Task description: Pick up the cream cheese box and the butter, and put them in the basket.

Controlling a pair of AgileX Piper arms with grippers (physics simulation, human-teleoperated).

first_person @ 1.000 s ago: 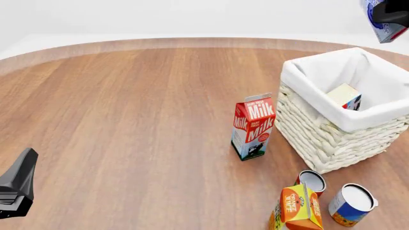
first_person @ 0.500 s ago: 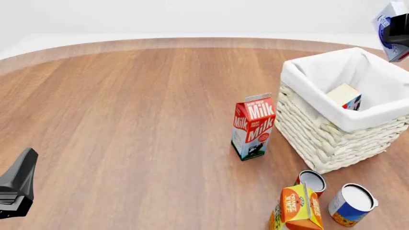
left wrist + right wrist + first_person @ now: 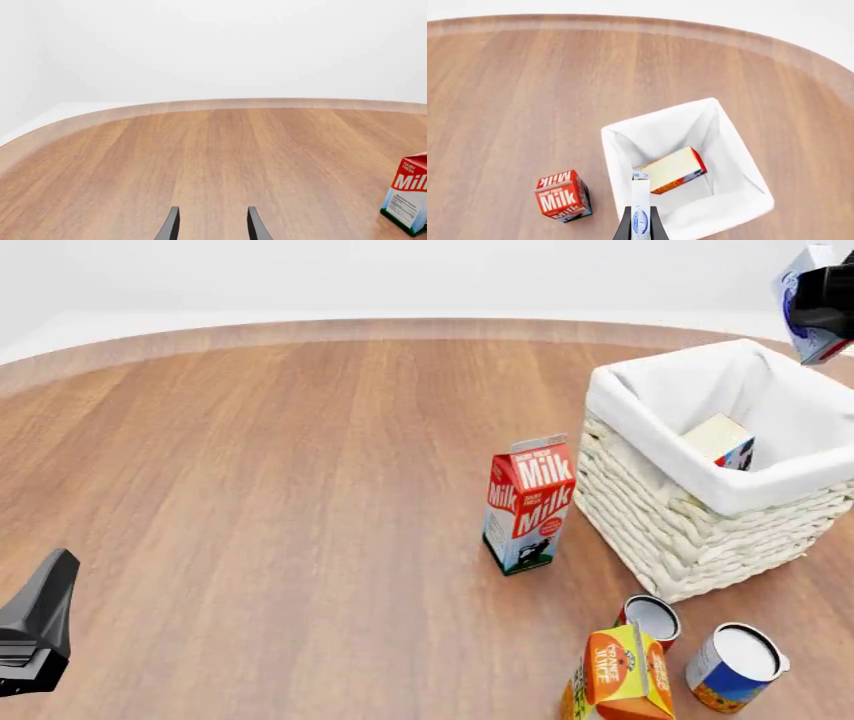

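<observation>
My right gripper (image 3: 825, 302) hangs high at the far right, above the basket's far corner, shut on the cream cheese box (image 3: 806, 258), a small white box with blue markings. In the right wrist view the cream cheese box (image 3: 640, 210) shows edge-on between the fingers (image 3: 624, 229), over the near rim of the basket (image 3: 740, 160). The butter (image 3: 721, 440) lies tilted inside the basket (image 3: 667, 520), and the wrist view shows the butter (image 3: 674, 169) on the white liner. My left gripper (image 3: 212, 227) is open and holds nothing, low at the near left (image 3: 34, 635).
A red-and-white milk carton (image 3: 529, 502) stands just left of the basket. An orange juice carton (image 3: 621, 675) and two round cans (image 3: 734, 665) stand at the near right. The left wrist view catches the milk carton (image 3: 407, 200) at its edge.
My right gripper has come down a little with the cream cheese box, closer over the basket. The left arm has not moved.
</observation>
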